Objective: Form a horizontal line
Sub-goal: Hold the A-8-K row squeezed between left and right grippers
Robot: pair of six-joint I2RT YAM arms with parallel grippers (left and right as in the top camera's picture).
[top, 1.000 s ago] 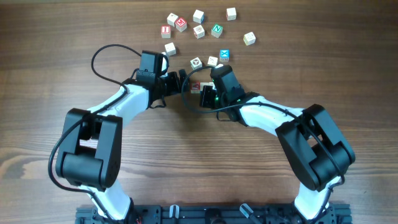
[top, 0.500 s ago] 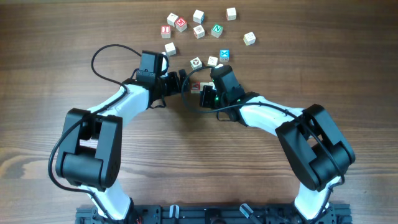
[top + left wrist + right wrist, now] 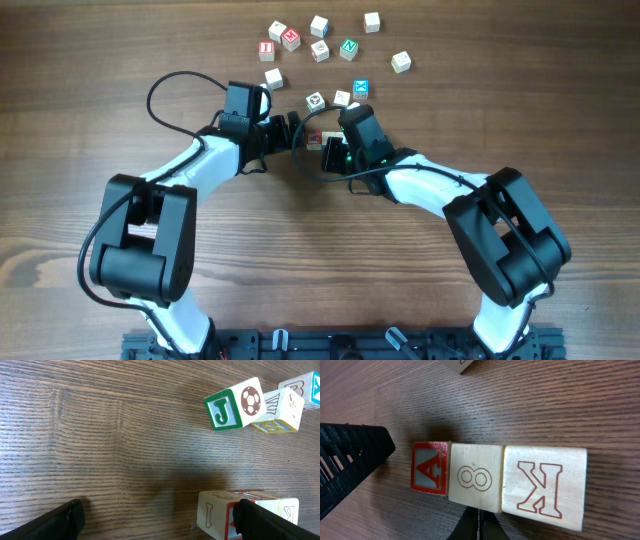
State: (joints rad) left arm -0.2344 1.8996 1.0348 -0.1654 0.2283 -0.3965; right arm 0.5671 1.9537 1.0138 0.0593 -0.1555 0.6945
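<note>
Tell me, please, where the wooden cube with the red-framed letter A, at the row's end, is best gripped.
Pinch the wooden cube with the red-framed A from above, across the two faces running along the row. Another side sits flush against the pale wooden cube marked 8, leaving no finger gap; the two long-side faces look clear.

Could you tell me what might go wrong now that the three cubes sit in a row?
The shut right end effector sits right at the 8 cube; pulling away sideways could push the row crooked. The open left end effector has a finger close to the A cube; a careless retreat could knock it. The loose J cube lies nearby and could be swept into the row.
</note>
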